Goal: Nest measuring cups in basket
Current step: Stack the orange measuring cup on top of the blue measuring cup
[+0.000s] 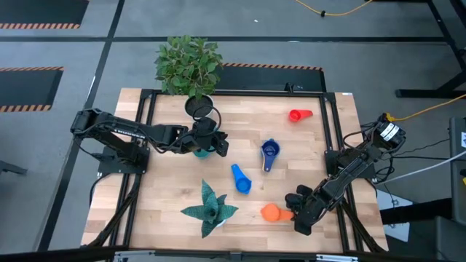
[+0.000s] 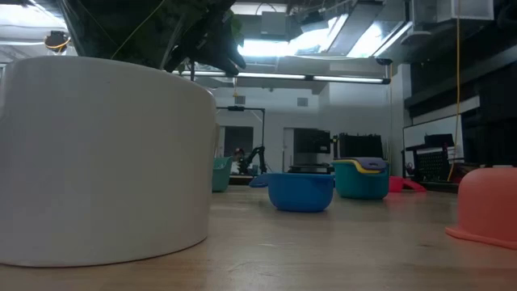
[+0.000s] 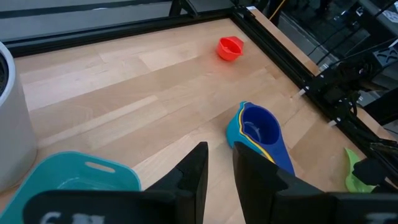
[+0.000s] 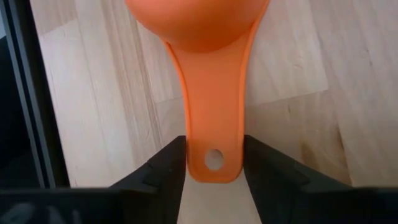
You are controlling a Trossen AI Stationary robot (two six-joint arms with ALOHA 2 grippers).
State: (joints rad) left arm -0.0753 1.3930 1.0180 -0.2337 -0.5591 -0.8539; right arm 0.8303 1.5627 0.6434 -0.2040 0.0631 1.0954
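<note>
Right wrist view: orange cup [image 4: 199, 25] lying upside down on the tabletop [image 4: 87, 81], handle running straight back into the right gripper [image 4: 214, 158], hole end sitting between the two dark fingers [image 4: 168, 165], which flank it closely; pinch not confirmable yet. Long axis in line with the approach. High view: same cup [image 1: 271, 212] near the front edge, just beside the right gripper [image 1: 297, 212] and far nearer to it than to the left gripper [image 1: 206, 143], whose fingers are narrowly parted, hovering over the teal basket [image 1: 202, 151].
</note>
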